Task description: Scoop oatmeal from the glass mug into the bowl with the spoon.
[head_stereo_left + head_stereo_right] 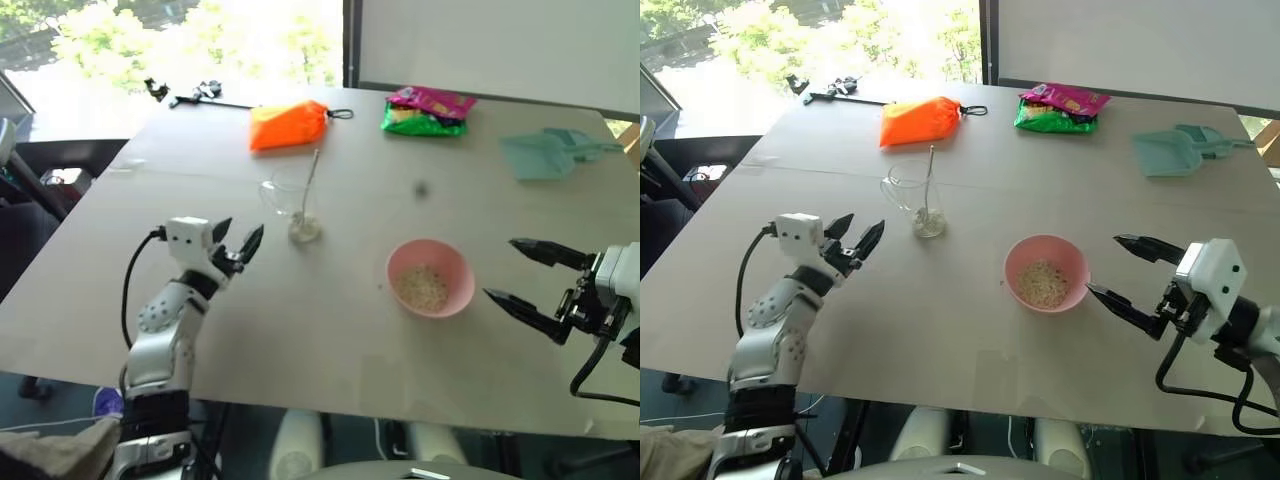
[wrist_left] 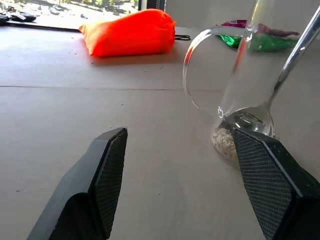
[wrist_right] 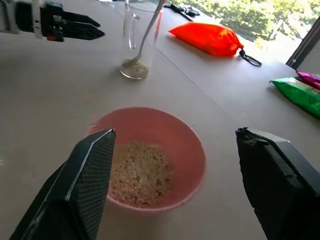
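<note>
Bright windows with green trees stood behind a big pale table (image 1: pixel 960 330), and I counted my things on it.

I saw one glass mug (image 1: pixel 910 200) standing up near the middle of the table. One spoon (image 1: pixel 930 180) leaned inside it, its handle poking out over the rim. A little oatmeal (image 3: pixel 134 65) lay at the bottom of the mug, around the spoon's round end. One pink bowl (image 1: pixel 1012 262) sat to the right of the mug, a bit nearer to me and apart from it. More oatmeal (image 1: pixel 1043 283) lay inside the bowl in a small heap.

My left gripper (image 1: pixel 853 240) was just left of the mug, close but not touching it. Its two black fingers (image 2: pixel 107 165) were spread apart and held nothing. My right gripper (image 1: pixel 1123 268) was just right of the bowl. Its two fingers (image 3: pixel 90 170) were spread wide too, and in the right wrist view the bowl showed between them. It held nothing.

Farther back I counted one orange bag (image 1: pixel 920 120), one green snack packet, one pink snack packet (image 1: pixel 1058 108) and one teal dustpan (image 1: pixel 1175 150). Some small black things (image 1: pixel 825 90) lay at the far left corner. I could not tell what they were. Nothing stood between the mug and the bowl.
</note>
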Robot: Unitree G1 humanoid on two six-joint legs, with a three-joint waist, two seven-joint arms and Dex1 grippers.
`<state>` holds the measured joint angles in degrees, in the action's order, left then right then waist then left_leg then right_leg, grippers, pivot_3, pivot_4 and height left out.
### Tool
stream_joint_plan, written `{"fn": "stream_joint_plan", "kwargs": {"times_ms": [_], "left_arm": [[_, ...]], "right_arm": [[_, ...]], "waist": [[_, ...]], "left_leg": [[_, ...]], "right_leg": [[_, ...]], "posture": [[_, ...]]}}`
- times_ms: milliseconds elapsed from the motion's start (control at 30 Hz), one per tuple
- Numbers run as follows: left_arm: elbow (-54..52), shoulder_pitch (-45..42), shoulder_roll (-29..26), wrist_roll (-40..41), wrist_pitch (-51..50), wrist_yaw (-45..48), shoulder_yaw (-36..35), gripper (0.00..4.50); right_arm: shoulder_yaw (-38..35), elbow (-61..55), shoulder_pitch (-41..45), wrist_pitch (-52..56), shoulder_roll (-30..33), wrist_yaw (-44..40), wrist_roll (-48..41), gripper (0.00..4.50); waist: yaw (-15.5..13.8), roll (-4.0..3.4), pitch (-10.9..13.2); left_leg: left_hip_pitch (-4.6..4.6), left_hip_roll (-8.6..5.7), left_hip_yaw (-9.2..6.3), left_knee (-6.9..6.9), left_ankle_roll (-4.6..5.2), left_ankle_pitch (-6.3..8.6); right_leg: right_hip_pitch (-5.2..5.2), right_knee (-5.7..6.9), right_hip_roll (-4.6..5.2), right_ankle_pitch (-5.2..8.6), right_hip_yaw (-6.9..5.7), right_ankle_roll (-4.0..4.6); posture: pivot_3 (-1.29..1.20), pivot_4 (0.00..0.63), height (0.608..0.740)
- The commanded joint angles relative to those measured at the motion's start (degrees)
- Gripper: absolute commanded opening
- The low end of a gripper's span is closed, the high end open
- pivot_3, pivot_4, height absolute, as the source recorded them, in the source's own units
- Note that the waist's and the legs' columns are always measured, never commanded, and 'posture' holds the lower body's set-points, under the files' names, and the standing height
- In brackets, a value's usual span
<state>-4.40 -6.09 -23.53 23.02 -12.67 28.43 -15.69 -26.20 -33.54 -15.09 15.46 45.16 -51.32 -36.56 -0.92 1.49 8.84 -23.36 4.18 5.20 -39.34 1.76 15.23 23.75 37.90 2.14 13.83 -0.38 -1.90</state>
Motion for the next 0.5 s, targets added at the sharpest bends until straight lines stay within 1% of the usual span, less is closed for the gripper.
{"fn": "stream_joint_plan", "kwargs": {"times_ms": [33, 133, 233, 333, 500], "left_arm": [[-11.6, 5.3, -3.5, 4.7, -4.2, 3.5, -1.2, 3.45], [-16.4, 8.9, -5.6, 6.6, -6.5, 5.2, -1.3, 3.45], [-20.6, 11.5, -7.0, 8.6, -8.8, 6.8, -0.3, 3.45], [-23.4, 14.0, -7.5, 9.2, -10.1, 7.8, 0.8, 3.45], [-25.9, 16.6, -7.1, 9.5, -10.8, 7.2, 0.3, 3.45]], "right_arm": [[-4.7, 5.5, -2.3, -3.9, 0.1, -2.7, 3.0, 3.88], [-5.1, 12.1, -1.7, -6.6, 1.3, -4.4, 6.0, 3.88], [-4.0, 20.4, 1.5, -9.6, 3.4, -6.2, 9.2, 3.88], [-2.1, 26.5, 5.2, -11.6, 4.8, -7.4, 11.2, 3.88], [0.2, 29.7, 7.9, -12.5, 5.4, -8.9, 12.9, 3.88]], "waist": [[0.0, 0.00, 0.0], [0.2, -0.01, 0.0], [0.3, -0.03, 0.0], [0.4, -0.07, 0.0], [0.3, -0.10, 0.0]], "left_leg": [[0.00, 0.00, -0.01, 0.00, 0.00, 0.00], [0.14, 0.00, 0.08, 0.03, 0.00, 0.01], [0.56, 0.01, 0.33, 0.14, 0.01, 0.01], [0.65, 0.04, 0.45, 0.14, 0.01, 0.01], [0.66, 0.05, 0.47, 0.21, 0.01, 0.01]], "right_leg": [[0.00, -0.01, 0.01, 0.00, 0.00, 0.00], [-0.05, 0.01, 0.03, 0.08, 0.08, 0.13], [-0.29, 0.02, 0.02, 0.14, 0.29, 0.23], [-0.28, 0.04, -0.01, 0.13, 0.41, 0.23], [-0.25, 0.04, -0.05, 0.13, 0.45, 0.25]], "posture": [[0.00, 0.150, 0.740], [0.00, 0.150, 0.740], [0.00, 0.150, 0.740], [0.00, 0.150, 0.740], [0.00, 0.150, 0.740]]}}
